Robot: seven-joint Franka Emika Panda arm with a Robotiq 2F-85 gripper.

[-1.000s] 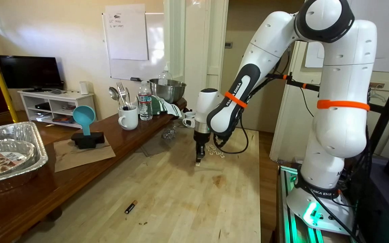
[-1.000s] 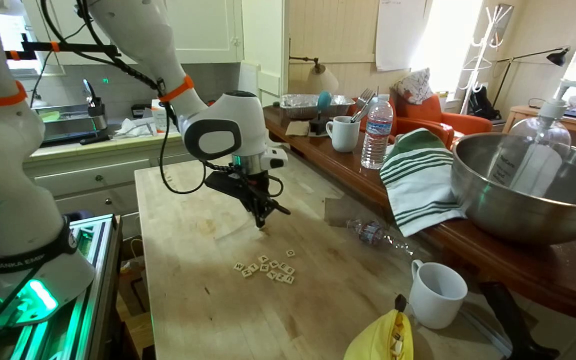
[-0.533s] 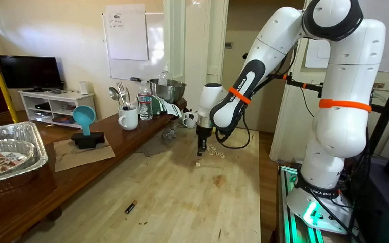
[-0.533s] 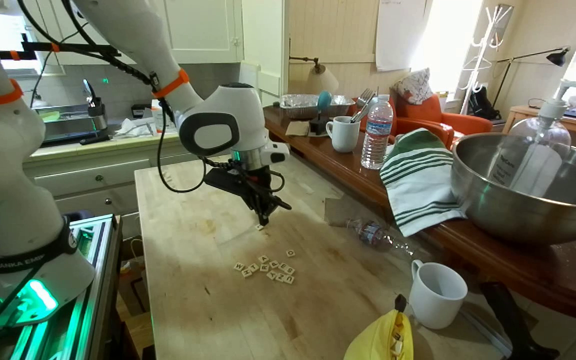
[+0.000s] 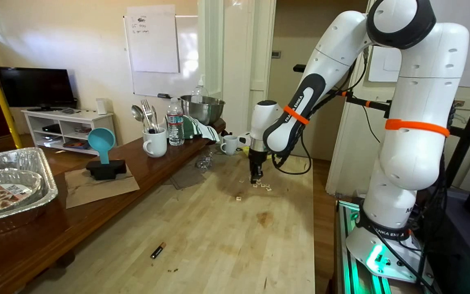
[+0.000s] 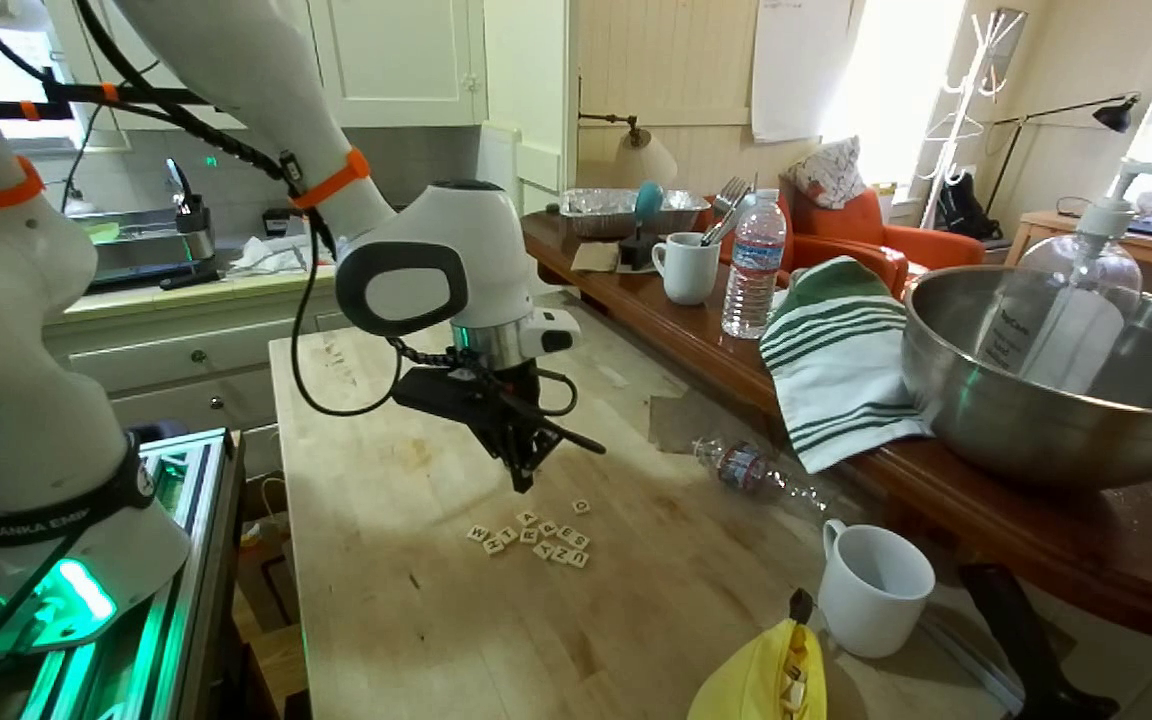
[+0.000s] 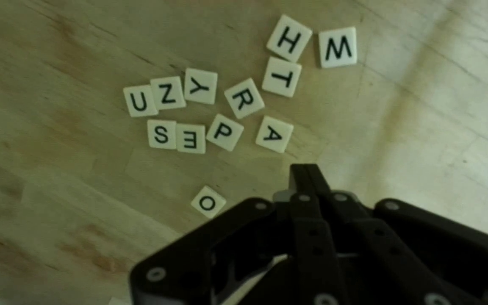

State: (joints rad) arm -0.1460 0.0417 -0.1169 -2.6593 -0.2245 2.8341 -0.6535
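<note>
Since the earlier frames, the tool has left the lone letter tile and shifted across to the tile group; the tiles keep their places.

In an exterior view, the tool points down at the group and hides part of it, while the lone letter tile lies apart on the pale tabletop. A battery lies well apart from both. On the dark wooden counter are a blue scoop, a cutlery mug and an upright water bottle.

In an exterior view, the tool's tips hang near the group. A clear bottle lies on its side, a plain mug stands near a yellow pouch, and a metal bowl holds a pump bottle.

In the wrist view, the two fingers are pressed together. Just beyond their tips lies the A tile. P, E and S run left from it, E touching S. R, Y, Z and U line up above them; T, H and W lie toward the upper right. The O tile sits by itself left of the tool.
</note>
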